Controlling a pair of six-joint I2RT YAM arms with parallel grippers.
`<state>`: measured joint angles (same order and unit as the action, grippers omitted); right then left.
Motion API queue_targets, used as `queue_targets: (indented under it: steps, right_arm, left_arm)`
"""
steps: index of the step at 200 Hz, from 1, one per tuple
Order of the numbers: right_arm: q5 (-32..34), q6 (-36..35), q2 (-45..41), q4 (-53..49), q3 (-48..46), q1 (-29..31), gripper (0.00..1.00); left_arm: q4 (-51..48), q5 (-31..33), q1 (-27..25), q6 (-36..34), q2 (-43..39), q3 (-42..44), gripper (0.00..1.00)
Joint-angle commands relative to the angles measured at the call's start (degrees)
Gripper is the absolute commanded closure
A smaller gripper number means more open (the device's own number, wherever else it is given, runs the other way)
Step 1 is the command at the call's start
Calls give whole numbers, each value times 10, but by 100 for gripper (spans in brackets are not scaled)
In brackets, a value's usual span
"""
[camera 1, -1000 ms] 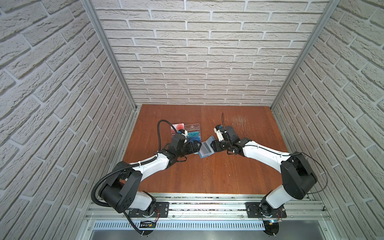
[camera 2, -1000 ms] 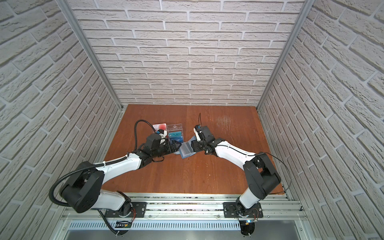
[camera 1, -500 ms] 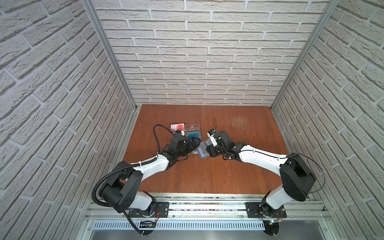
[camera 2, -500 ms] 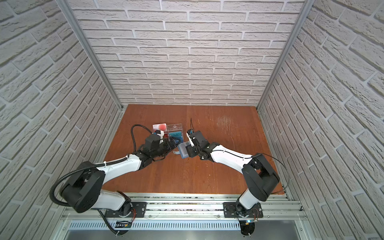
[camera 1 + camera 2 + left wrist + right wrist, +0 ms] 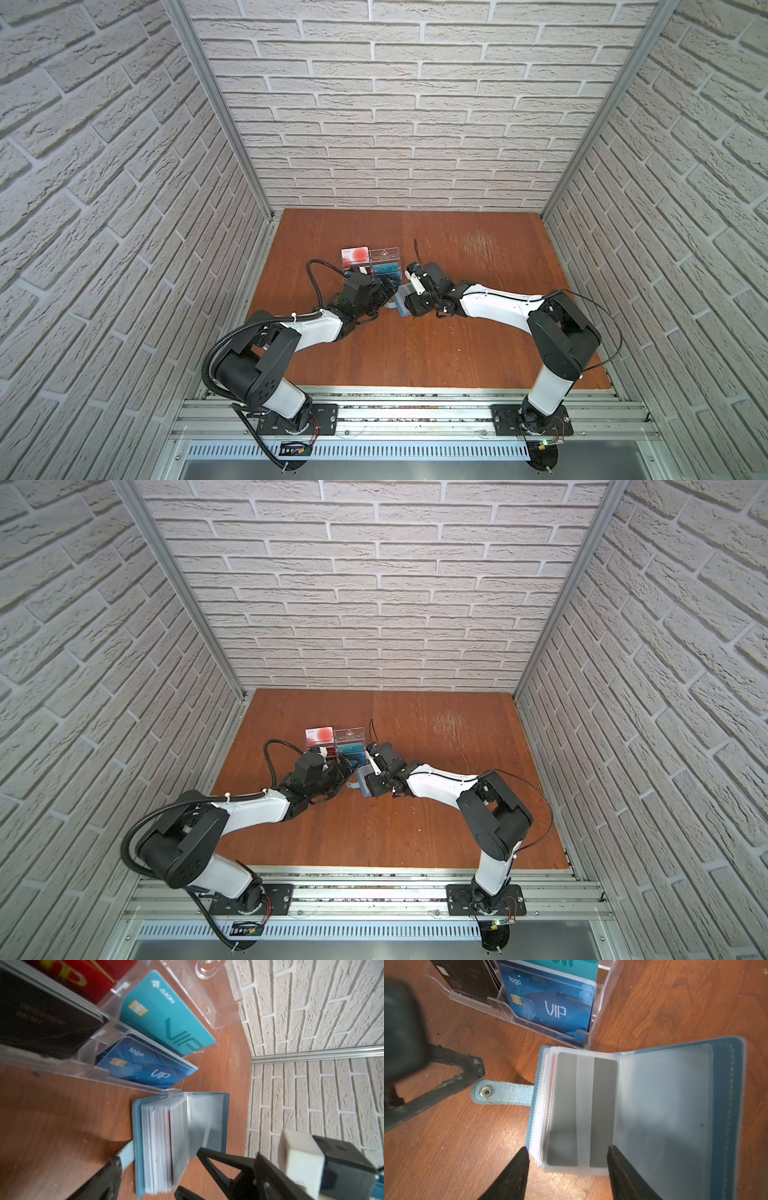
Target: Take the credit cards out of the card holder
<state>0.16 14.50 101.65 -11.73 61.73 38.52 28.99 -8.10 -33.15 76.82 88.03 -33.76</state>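
Note:
The slate-blue card holder lies open on the table, just in front of the clear rack, with its snap strap pointing toward my left gripper. Through the frosted top sleeve a credit card looks grey with a pale band. A red edge shows under it. My right gripper is open, its fingers straddling the near end of the sleeve stack. My left gripper is wide open beside the strap. One of its fingers is close to the strap tip, and its other finger shows at the lower right of my left wrist view.
A clear acrylic rack stands directly behind the holder. It holds a blue VIP card, a teal card, dark cards and a white card with a red circle. Brick walls enclose three sides of the table.
My right gripper has travelled left and come over the card holder, which has shifted slightly left. My left gripper has barely moved and stays wide open.

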Motion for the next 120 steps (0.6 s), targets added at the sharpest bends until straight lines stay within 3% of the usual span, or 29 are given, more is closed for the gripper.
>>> queue_targets:
  steps: [1, 120]
  right_arm:
    - [9, 8, 6, -2, 16, 3, 38]
    - [42, 12, 26, -27, 35, 3, 38]
  left_arm:
    - [58, 12, -6, 19, 19, 9, 2]
    - [78, 27, -13, 35, 48, 37, 2]
